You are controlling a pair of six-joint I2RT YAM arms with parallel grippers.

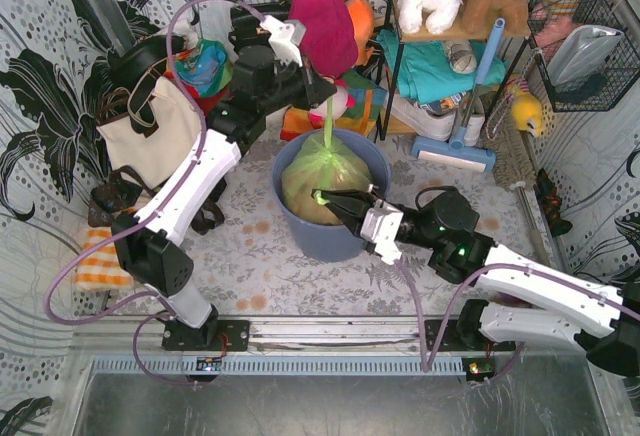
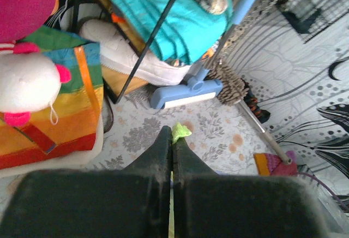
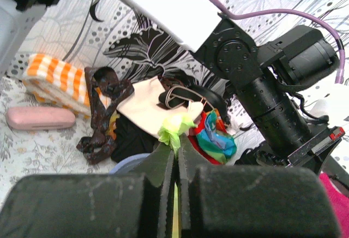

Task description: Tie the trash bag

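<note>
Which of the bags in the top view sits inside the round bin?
The lime-green trash bag. It alone sits in the blue-grey bin; the cream tote and the magenta bag are outside it.

The bin (image 1: 318, 243) hides the lower trash bag (image 1: 325, 178) (contents indistinct).

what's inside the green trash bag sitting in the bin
Through the thin green trash bag a tan crumpled mass shows, likely paper. Its lower part is hidden by the bin wall, and the right hand pinching it covers a patch.
</note>
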